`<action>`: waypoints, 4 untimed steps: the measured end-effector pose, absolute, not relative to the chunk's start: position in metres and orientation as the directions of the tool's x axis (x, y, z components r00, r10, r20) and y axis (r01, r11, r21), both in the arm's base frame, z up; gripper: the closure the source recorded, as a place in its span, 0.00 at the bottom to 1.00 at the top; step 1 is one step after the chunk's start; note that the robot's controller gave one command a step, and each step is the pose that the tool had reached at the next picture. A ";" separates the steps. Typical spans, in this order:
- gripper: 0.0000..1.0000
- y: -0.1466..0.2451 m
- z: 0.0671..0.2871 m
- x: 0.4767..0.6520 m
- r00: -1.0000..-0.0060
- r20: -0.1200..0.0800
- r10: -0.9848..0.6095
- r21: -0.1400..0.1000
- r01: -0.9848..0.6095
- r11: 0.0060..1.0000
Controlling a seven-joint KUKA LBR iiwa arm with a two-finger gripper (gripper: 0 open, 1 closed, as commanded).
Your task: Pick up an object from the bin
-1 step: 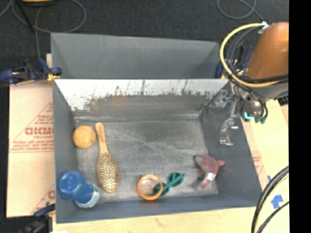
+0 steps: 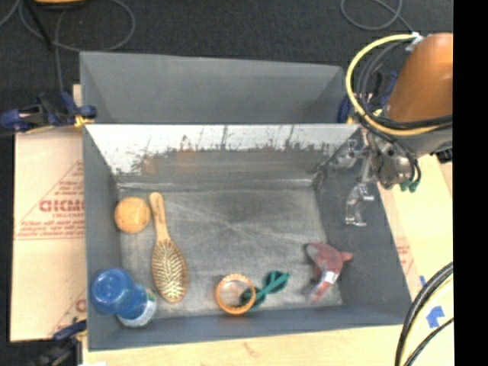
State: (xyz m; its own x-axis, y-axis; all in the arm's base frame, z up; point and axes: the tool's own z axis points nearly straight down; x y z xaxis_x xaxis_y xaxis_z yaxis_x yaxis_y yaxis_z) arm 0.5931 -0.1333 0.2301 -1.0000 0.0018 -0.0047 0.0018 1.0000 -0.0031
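**Camera view: end effector by the bin's right wall, red toy nearest**

Camera view, looking down; the end effector [image 2: 356,203] hangs at the right side of the bin [image 2: 229,139], close to the right wall and about midway between the far and near walls; nothing shows in its grip, and I cannot tell whether it is spread or pressed together.

The nearest thing is a small red toy [image 2: 326,264] on the bin floor, near the right front corner; from the end effector it lies toward the near wall and a touch to the view's left; near, but clearly apart. Its long axis runs roughly far-to-near, leaning a little; a stub sticks out to the right at its far end; its near end has a pale tip. It is dark red, irregular, soft in outline; its exact kind is unclear.

Further left along the near wall lies a green piece [image 2: 271,282] that seems to touch an orange ring [image 2: 235,294]; then a wooden brush [image 2: 168,265], handle toward the far wall; an orange ball [image 2: 132,215] just beside the handle; a blue bottle [image 2: 118,294] in the left front corner; all well apart from the end effector.

If the toy is the pick, the move would likely be a short shift toward the near wall, then a descent, gripping across the long axis; the right wall leaves little room.
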 end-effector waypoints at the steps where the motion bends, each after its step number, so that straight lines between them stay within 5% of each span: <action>1: 0.00 -0.135 0.181 0.576 -0.999 -0.010 -0.052 -0.004 -0.052 0.999; 2: 0.00 -0.131 0.142 0.551 -0.908 -0.011 -0.419 -0.009 -0.419 0.908; 3: 1.00 -0.137 0.074 0.556 -0.903 -0.012 -0.429 -0.008 -0.429 0.904; 4: 1.00 -0.137 0.074 0.556 -0.903 -0.012 -0.429 -0.009 -0.429 0.903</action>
